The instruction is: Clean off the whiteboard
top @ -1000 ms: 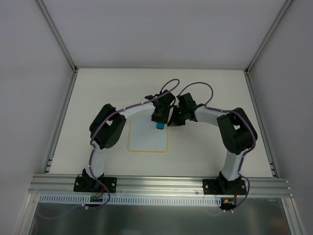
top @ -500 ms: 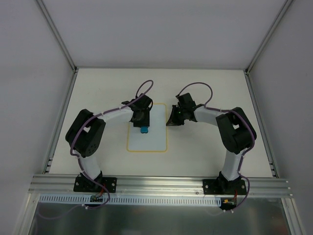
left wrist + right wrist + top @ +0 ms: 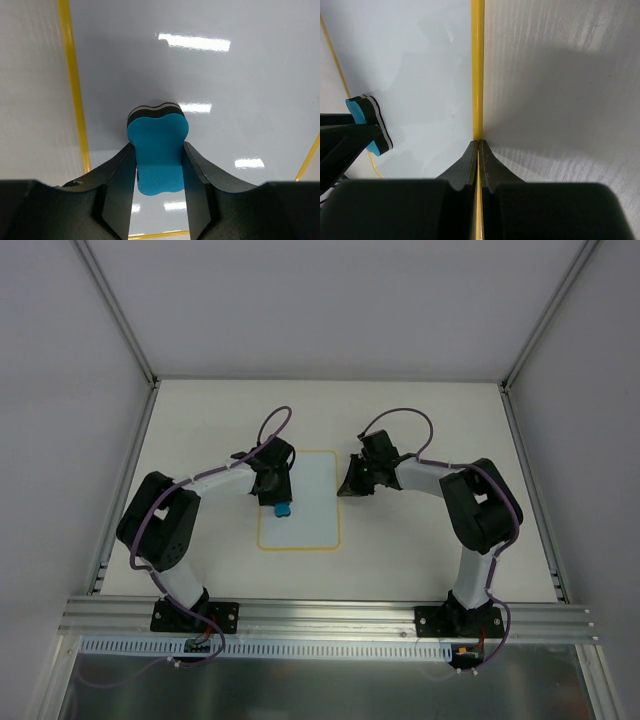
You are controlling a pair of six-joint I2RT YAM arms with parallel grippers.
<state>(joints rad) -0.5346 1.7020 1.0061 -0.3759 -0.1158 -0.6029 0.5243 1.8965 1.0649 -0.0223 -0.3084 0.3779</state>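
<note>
The whiteboard (image 3: 312, 502) lies flat mid-table, white with a thin yellow rim. My left gripper (image 3: 277, 495) is shut on a blue eraser block (image 3: 282, 509) and presses it on the board near its left rim. The left wrist view shows the eraser (image 3: 157, 137) between the fingers (image 3: 120, 175), its dark pad on the glossy board (image 3: 235, 85). My right gripper (image 3: 346, 486) is shut on the board's right rim (image 3: 477, 70), with the yellow strip between its closed tips (image 3: 478, 144). I see no scribbles on the visible surface.
The board rests on a pale table (image 3: 430, 550) with grey walls around it. An aluminium rail (image 3: 330, 615) runs along the near edge, carrying both arm bases. The left gripper and eraser (image 3: 367, 125) show at the left of the right wrist view.
My left arm has carried the eraser from the board's upper right leftward and nearer, to its left side. The right gripper has stayed on the right rim.
</note>
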